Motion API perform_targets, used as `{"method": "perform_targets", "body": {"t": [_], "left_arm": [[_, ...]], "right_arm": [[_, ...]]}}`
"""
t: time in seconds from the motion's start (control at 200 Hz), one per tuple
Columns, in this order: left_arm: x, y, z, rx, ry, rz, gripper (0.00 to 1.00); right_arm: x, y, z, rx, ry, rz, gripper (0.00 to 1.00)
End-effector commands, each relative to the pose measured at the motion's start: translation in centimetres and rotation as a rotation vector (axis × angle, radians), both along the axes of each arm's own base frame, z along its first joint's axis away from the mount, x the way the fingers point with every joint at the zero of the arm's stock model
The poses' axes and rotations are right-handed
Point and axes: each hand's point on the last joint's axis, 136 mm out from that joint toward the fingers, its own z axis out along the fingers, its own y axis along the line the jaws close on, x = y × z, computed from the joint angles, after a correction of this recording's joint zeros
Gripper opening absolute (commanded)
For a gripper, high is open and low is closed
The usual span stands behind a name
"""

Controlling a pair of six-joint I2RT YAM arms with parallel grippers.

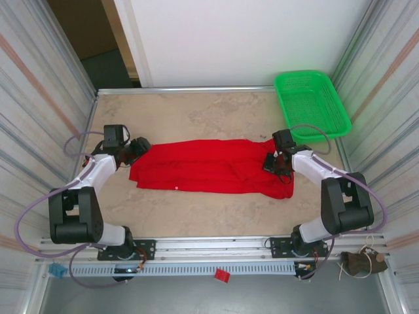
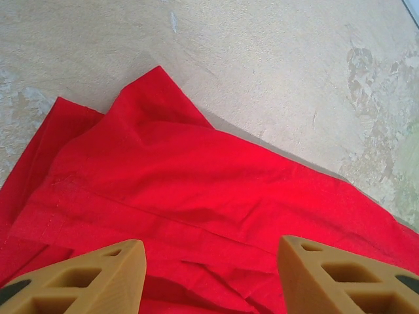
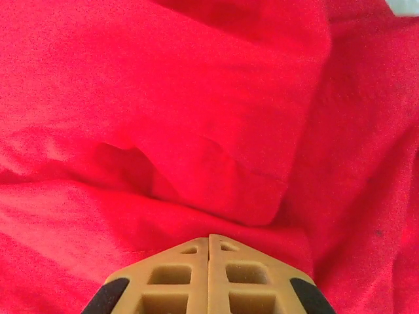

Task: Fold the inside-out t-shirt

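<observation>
Closed right claw (image 3: 209,239) over red t-shirt (image 3: 163,98)

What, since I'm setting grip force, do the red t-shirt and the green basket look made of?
The t-shirt is soft matte cloth, probably a cotton knit: it creases, lies in layers and shows a stitched hem. The basket looks like stiff moulded plastic: even bright green, open mesh walls, a solid rim.

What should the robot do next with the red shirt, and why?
Probably the left gripper should dip and pinch the left end of the t-shirt: its jaws stand open just above the cloth, while the right gripper is shut over the other end. Whether it grips cloth is unclear.
</observation>
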Motion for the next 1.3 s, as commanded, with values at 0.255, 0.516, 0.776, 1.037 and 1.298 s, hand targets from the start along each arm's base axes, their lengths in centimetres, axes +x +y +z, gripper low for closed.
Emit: {"method": "perform_targets", "body": {"t": [0.255, 0.516, 0.776, 1.037, 1.298], "left_arm": [[-0.1, -1.6, 1.5, -0.040, -0.027, -0.044, 0.55], [-0.1, -2.9, -0.5, -0.062, 0.004, -0.060, 0.56], [-0.5, -4.2, -2.1, -0.052, 0.033, -0.098, 0.58], [-1.1, -4.4, -5.1, -0.052, 0.100, -0.090, 0.58], [-2.7, -3.0, -8.4, 0.012, 0.196, -0.039, 0.57]], "right_arm": [[-2.6, -6.2, 4.1, -0.049, -0.085, -0.212, 0.16], [8.0, -5.0, 7.5, -0.024, -0.167, -0.109, 0.46], [12.6, -4.9, 3.4, -0.053, -0.085, -0.071, 0.48], [13.2, -4.1, 1.5, -0.017, -0.058, -0.070, 0.18], [16.4, -5.9, 4.1, -0.005, -0.134, -0.146, 0.00]]}}
